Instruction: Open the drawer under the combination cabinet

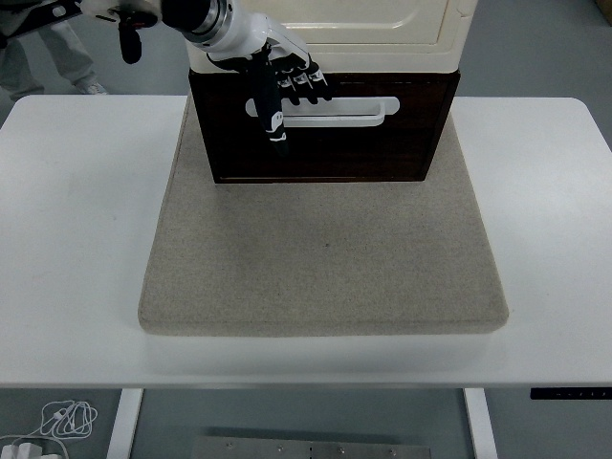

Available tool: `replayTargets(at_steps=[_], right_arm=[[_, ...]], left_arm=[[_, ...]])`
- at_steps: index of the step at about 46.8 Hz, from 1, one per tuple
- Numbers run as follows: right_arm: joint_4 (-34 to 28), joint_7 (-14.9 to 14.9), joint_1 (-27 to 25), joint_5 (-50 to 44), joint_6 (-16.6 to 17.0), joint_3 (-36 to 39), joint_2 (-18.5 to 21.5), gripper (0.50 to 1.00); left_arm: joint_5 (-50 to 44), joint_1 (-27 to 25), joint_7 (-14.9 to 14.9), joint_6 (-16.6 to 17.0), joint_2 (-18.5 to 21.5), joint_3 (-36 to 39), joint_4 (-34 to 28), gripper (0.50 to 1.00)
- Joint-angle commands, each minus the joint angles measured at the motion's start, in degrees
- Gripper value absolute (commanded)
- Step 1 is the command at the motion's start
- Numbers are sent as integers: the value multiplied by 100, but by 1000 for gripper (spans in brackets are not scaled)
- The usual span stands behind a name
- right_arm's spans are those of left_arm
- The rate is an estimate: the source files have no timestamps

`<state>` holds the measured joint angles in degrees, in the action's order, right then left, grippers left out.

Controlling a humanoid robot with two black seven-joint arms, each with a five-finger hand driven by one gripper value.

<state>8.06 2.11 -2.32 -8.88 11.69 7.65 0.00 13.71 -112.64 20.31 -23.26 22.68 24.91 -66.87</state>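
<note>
I see my left hand [284,91] at the white handle [330,112] of the dark drawer [320,129], fingers open over its left end. The drawer sits under the cream cabinet [373,33] (both on the grey mat [323,253] on the worktop [76,239]).

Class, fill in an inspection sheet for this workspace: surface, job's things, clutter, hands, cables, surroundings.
Surface: white table with a grey mat on it.
Job's things: cream cabinet stands on the mat's far part; dark drawer beneath it with a white handle.
Clutter: nothing seen.
Hands: left hand at the handle's left end, fingers over it; whether it grips is unclear. Right hand out of view.
Cables: white cable on the floor, lower left.
Surroundings: grey floor; a person's legs at top left.
</note>
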Motion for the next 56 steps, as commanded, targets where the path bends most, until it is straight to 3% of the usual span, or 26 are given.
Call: replayTargets(at_steps=[1, 7, 56], right_arm=[[-6, 0, 3, 0, 0, 0, 0, 926], [3, 0, -5, 0, 0, 0, 0, 926], [3, 0, 3, 0, 0, 0, 0, 926]], left_arm=[[0, 14, -1, 58, -9, -13, -11, 1000], [-9, 67, -1, 67, -272, -13, -19, 1000], [-70, 84, -1, 462, -334, -39, -19, 1000]])
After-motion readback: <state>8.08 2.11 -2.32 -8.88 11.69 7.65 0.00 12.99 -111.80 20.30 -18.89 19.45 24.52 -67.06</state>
